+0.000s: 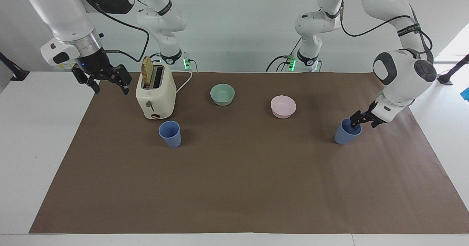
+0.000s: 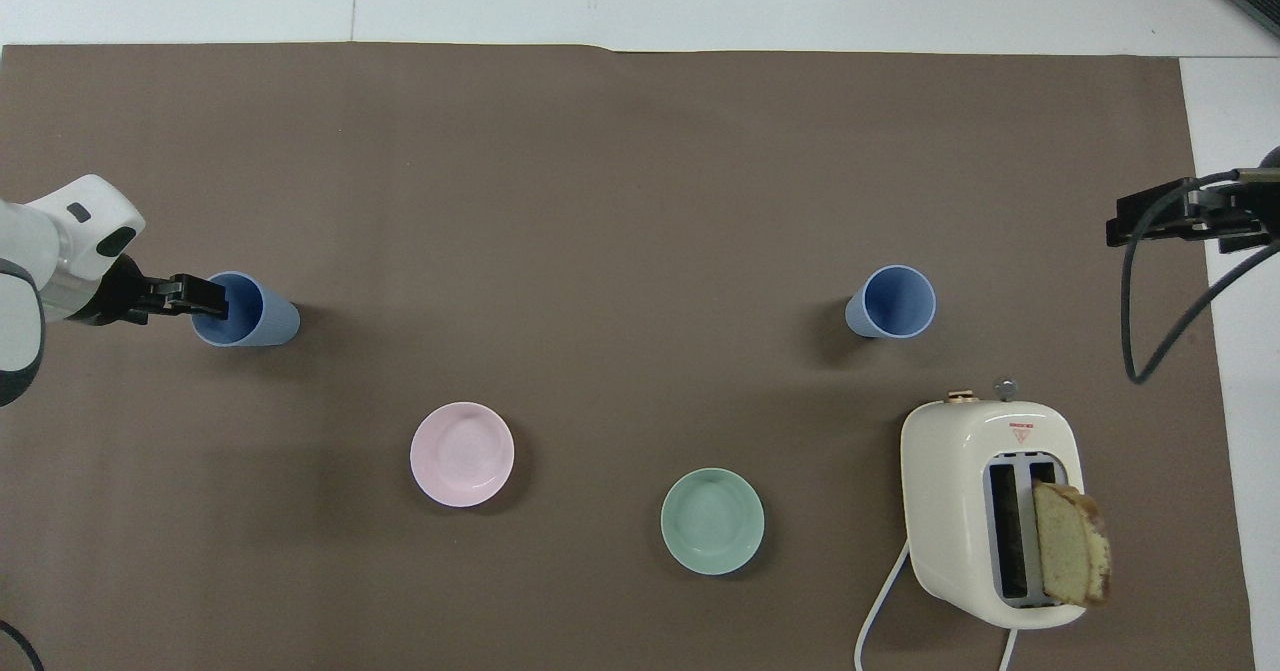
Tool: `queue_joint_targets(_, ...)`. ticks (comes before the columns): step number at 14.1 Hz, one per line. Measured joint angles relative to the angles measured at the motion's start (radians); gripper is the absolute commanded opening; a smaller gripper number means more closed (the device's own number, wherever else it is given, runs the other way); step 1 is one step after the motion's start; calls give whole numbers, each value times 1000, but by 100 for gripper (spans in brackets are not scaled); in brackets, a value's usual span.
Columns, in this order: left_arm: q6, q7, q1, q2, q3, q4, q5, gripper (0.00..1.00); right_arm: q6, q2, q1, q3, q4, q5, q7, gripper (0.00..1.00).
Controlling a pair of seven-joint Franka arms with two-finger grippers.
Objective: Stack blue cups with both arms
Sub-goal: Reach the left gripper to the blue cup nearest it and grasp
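facing view first: the left gripper (image 1: 354, 123) is down at the rim of the blue cup (image 1: 346, 131) near the left arm's end of the brown mat (image 1: 234, 187). its fingers are spread apart with one tip dipping inside the cup mouth and the other outside the wall, not pinched on it. the cup stands upright on the mat. the right gripper (image 1: 106, 81) waits up in the air over the mat's edge at the right arm's end, just beside the toaster (image 1: 155, 95), fingers wide apart and holding nothing. the other blue cup (image 1: 170, 133) stands upright in front of the toaster, untouched.

overhead view: the left gripper (image 2: 200, 296) sits on the first cup's (image 2: 255, 313) rim at the side toward the mat's edge. the right gripper (image 2: 1150, 219) hangs over the mat's edge, well apart from the second cup (image 2: 893, 303). pink bowl (image 2: 462, 454) and green bowl (image 2: 712, 521) sit between the cups, closer to the robots.
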Motion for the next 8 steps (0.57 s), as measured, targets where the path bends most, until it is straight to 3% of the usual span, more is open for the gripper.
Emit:
queue_joint_targets(1, 1, -6, 0, 0, 0, 0, 0, 46, 0, 0, 0, 0, 0, 0, 0, 100)
queue_joint_targets(2, 1, -9, -1, 0, -1, 0, 0, 10, 0, 0, 0, 0, 0, 0, 0, 100)
queue_joint_targets(3, 1, -10, -1, 0, -2, 0, 0, 0, 0, 0, 0, 0, 0, 0, 0, 100)
queue_joint_targets(8, 0, -17, -1, 0, -4, 1, -35, 0, 0, 0, 0, 0, 0, 0, 0, 100)
